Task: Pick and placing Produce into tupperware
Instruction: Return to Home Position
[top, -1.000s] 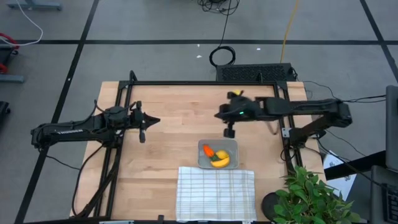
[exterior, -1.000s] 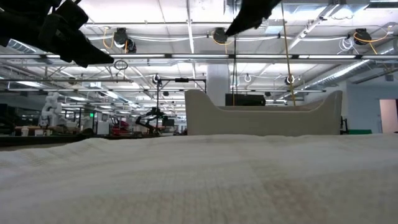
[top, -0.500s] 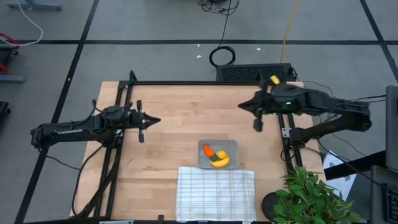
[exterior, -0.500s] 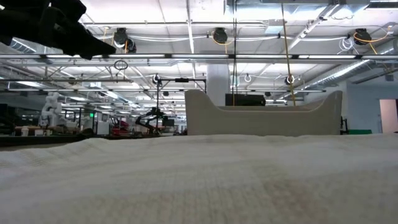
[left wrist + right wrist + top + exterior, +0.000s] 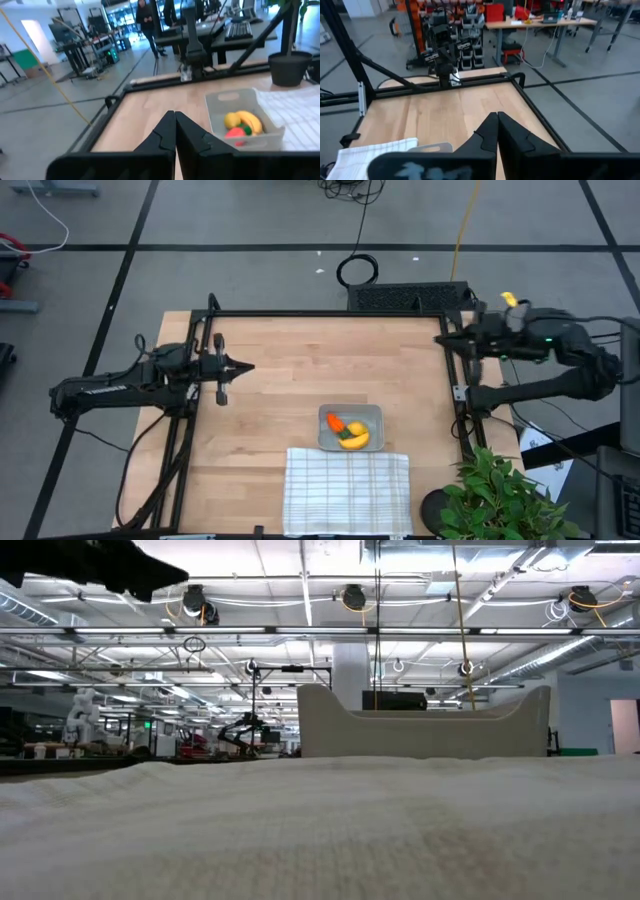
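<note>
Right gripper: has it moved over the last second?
Yes. The right gripper has swung away from the tupperware to the table's right edge; the left gripper sits near the left edge.

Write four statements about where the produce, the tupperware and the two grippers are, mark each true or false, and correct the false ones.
1. The carrot lies inside the tupperware. True.
2. The banana lies on the striped cloth. False: it lies in the tupperware, off the striped cloth.
3. The left gripper and the right gripper both have shut fingers, holding nothing. True.
4. The right gripper hangs over the tupperware. False: it is at the right edge of the table, away from it.
</note>
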